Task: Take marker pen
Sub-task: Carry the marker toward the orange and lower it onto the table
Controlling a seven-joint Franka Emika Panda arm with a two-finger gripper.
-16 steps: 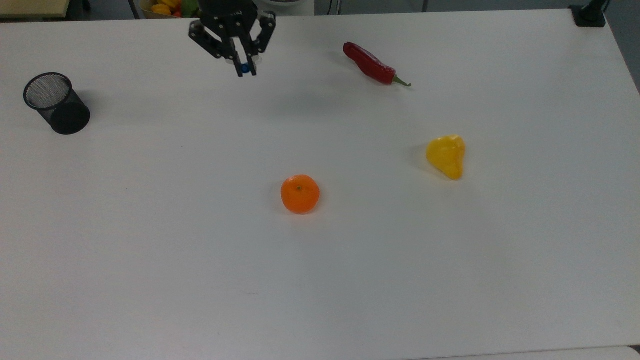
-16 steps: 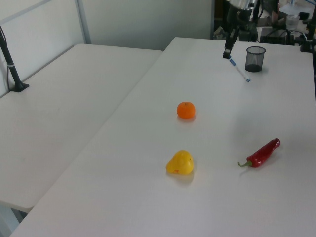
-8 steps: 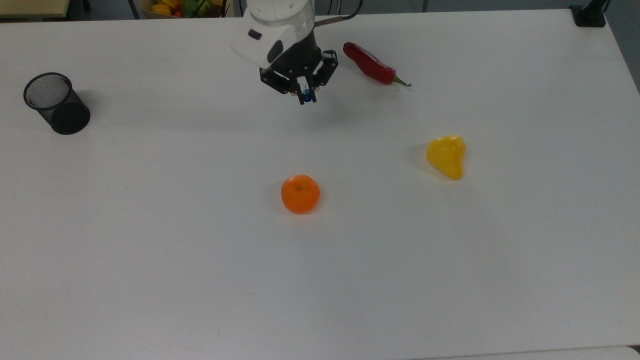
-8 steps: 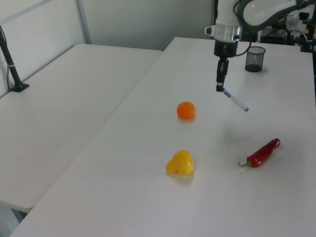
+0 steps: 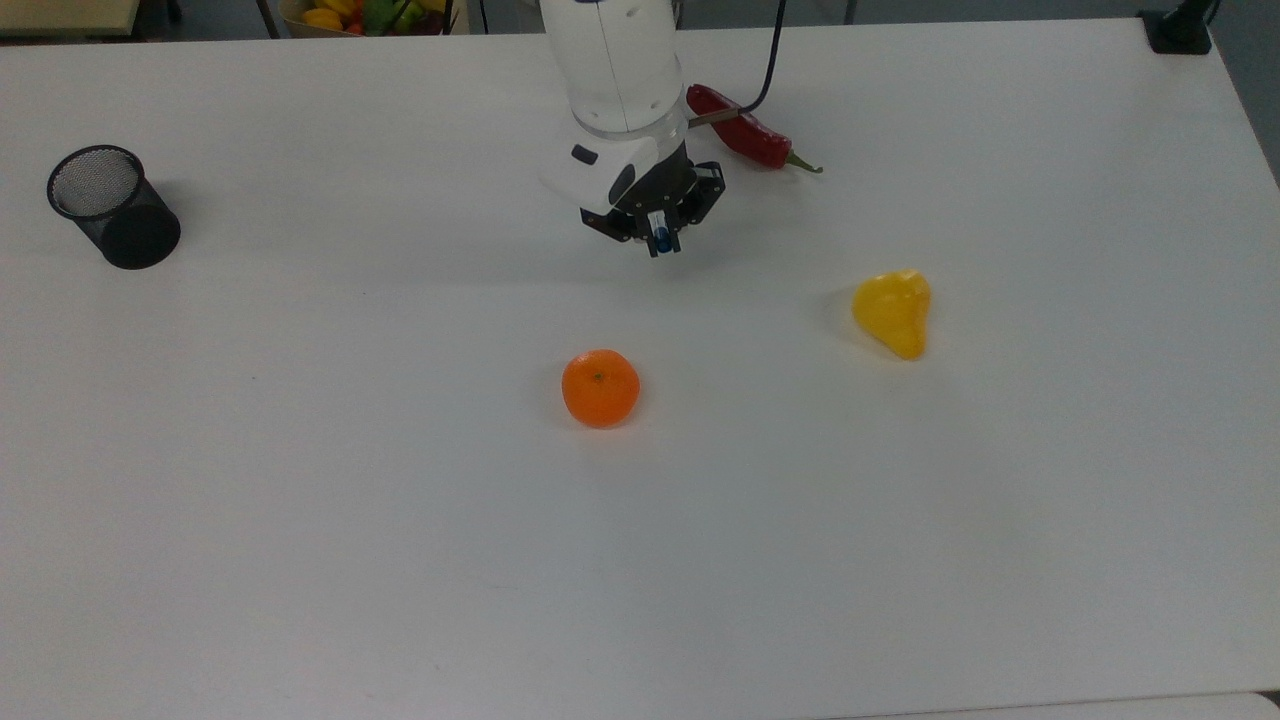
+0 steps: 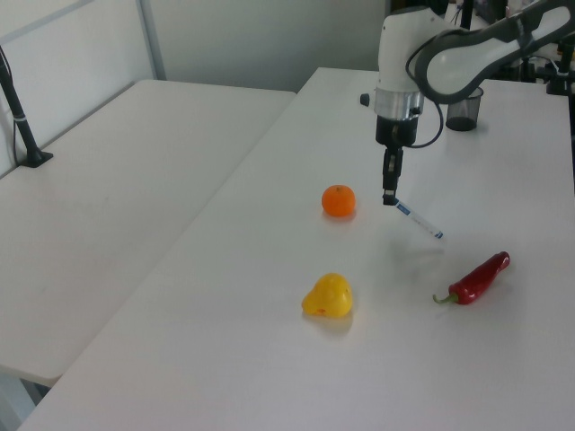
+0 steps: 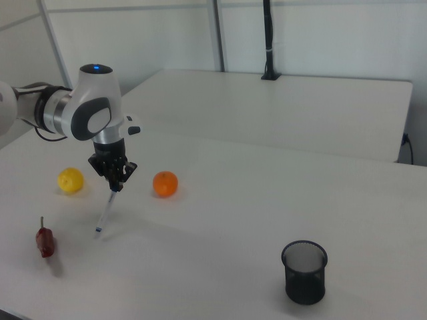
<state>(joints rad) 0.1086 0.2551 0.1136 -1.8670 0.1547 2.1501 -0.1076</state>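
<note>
Compared with one second before, the arm had travelled away from the black mesh pen cup [image 5: 112, 205] and toward the middle of the white bench [image 5: 400, 520]. In the top view the end effector [image 5: 660, 243] had gone from the upper edge, near the cup's side, to a place just beside the red chilli [image 5: 745, 133], and the white arm body now covered part of the chilli's end. The fruits and the cup lay in the same places as before.

The end effector was closed on the blue-capped end of the marker pen [image 6: 418, 219], with the fingers narrow around it. The pen hung slanted below the fingers, above the bench; in the left view its free end pointed down toward the left view's right, and in the right view its lower tip [image 7: 99, 230] was close to the bench surface, though I cannot tell if it touched.

In the left view the pen was between the orange mandarin [image 6: 339, 200] and the chilli. The yellow pepper [image 5: 893, 311] lay well apart from the end effector.
</note>
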